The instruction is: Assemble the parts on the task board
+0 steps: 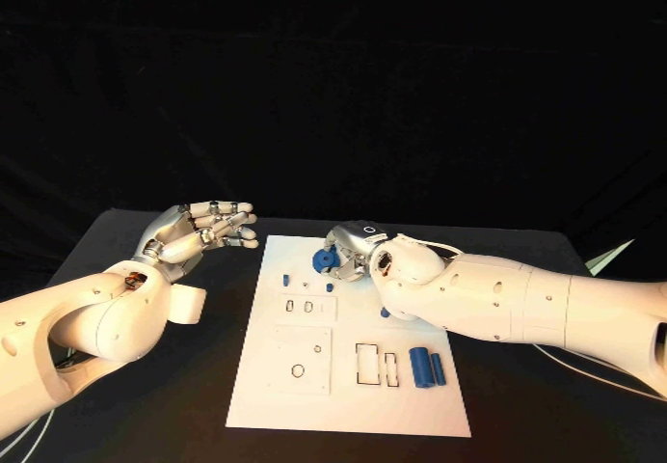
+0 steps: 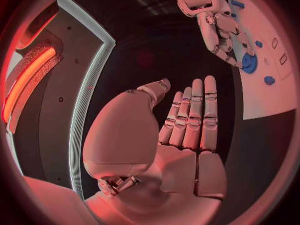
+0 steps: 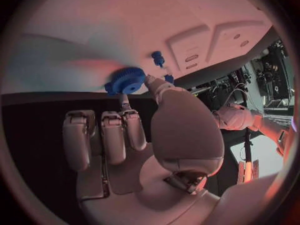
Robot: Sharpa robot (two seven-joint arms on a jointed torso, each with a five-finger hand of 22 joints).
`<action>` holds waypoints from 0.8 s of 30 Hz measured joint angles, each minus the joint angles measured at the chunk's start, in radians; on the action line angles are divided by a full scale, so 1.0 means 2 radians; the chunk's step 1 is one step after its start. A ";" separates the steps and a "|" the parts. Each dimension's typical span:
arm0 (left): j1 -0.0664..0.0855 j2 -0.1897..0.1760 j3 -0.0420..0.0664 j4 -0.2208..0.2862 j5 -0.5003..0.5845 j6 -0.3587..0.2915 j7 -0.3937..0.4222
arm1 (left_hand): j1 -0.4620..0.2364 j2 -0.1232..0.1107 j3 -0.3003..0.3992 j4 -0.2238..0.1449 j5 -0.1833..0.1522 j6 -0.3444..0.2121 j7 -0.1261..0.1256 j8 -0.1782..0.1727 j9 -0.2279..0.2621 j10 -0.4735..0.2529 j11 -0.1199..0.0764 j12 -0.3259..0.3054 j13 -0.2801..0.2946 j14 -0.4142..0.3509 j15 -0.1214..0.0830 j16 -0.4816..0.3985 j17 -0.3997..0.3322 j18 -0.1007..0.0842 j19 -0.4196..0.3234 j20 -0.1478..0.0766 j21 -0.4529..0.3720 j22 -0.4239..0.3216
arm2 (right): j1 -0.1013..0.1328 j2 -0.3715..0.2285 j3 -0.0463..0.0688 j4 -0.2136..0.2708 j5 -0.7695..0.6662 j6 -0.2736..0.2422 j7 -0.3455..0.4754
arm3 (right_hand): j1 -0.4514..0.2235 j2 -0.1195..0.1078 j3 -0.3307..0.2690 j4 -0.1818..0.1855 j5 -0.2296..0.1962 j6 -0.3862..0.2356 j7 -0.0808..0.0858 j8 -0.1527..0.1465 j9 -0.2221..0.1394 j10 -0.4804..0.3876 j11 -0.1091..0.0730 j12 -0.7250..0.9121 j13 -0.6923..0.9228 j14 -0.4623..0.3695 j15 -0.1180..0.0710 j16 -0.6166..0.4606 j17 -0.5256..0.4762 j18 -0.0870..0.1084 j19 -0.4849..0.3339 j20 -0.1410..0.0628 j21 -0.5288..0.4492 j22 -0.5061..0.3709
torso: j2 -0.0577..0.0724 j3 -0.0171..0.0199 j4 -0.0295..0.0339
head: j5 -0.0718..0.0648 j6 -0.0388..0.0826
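Observation:
The white task board (image 1: 348,386) lies in the middle of the black table. Near its far edge is a blue gear (image 1: 324,260), also in the right wrist view (image 3: 128,80). My right hand (image 1: 356,247) is on it, thumb tip against its rim and a fingertip (image 3: 125,101) against its side, pinching it. In the left wrist view the same fingers reach the gear (image 2: 250,63). My left hand (image 1: 206,230) hovers left of the board, fingers straight and holding nothing (image 2: 187,130).
Two blue cylinders (image 1: 427,367) lie side by side on the board's right part, next to rectangular slots (image 1: 368,364). Small blue pegs (image 1: 285,280) (image 1: 330,286) stand near the gear. My right forearm (image 1: 528,304) crosses the board's right side.

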 measured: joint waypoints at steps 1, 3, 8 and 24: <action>0.000 0.000 0.000 0.000 0.000 0.000 0.000 | 0.000 0.000 0.000 0.000 0.000 0.000 0.000 0.000 0.000 0.000 0.000 0.000 0.000 0.000 0.000 0.000 0.000 0.000 0.000 0.000 0.000 0.000 | 0.000 0.000 0.000 0.000 0.001 0.002 0.000 | 0.000 0.000 -0.001 0.001 0.000 0.000 0.000 -0.001 0.000 0.000 0.000 0.000 0.000 0.000 0.000 0.000 0.000 0.000 0.000 0.000 0.000 0.000 | 0.000 0.0000 -0.0001 | 0.000 0.000; 0.000 0.000 0.000 0.000 0.000 0.000 0.000 | 0.000 0.000 0.000 0.000 0.000 0.000 0.000 0.000 0.000 0.000 0.000 0.000 0.000 0.000 0.000 0.000 0.000 0.000 0.000 0.000 0.000 0.000 | 0.001 -0.001 0.000 0.001 0.002 0.006 0.000 | 0.000 0.000 -0.001 0.001 0.000 0.000 0.000 -0.003 -0.001 0.000 0.000 0.000 0.000 0.000 0.000 0.000 0.000 0.000 0.000 0.000 0.000 0.000 | 0.000 0.0000 -0.0004 | 0.000 0.000; 0.000 0.001 0.000 -0.002 0.000 0.000 0.000 | 0.000 0.000 0.000 0.000 0.000 0.000 0.000 0.000 0.000 0.000 0.000 0.000 0.000 0.000 0.000 0.000 0.000 0.000 0.000 0.000 0.000 0.000 | 0.000 -0.004 -0.001 -0.001 0.007 0.014 0.000 | 0.000 0.000 -0.005 0.005 0.000 0.001 0.000 -0.002 -0.002 0.000 0.000 0.000 0.000 0.000 0.000 0.000 0.000 0.000 0.000 0.000 0.000 0.000 | 0.000 0.0002 -0.0010 | 0.001 0.000; 0.000 0.001 0.000 -0.003 0.000 0.000 0.000 | 0.000 0.000 0.000 0.000 0.000 0.000 0.000 0.000 0.000 0.000 0.000 0.000 0.000 0.000 0.000 0.000 0.000 0.000 0.000 0.000 0.000 0.000 | 0.000 -0.014 -0.002 0.005 0.012 0.014 -0.002 | -0.010 0.010 -0.005 0.005 0.000 0.004 -0.004 -0.001 0.007 0.001 0.001 0.000 0.000 0.000 0.000 0.000 0.000 0.000 0.000 0.000 0.006 0.000 | 0.000 0.0008 -0.0009 | -0.002 -0.001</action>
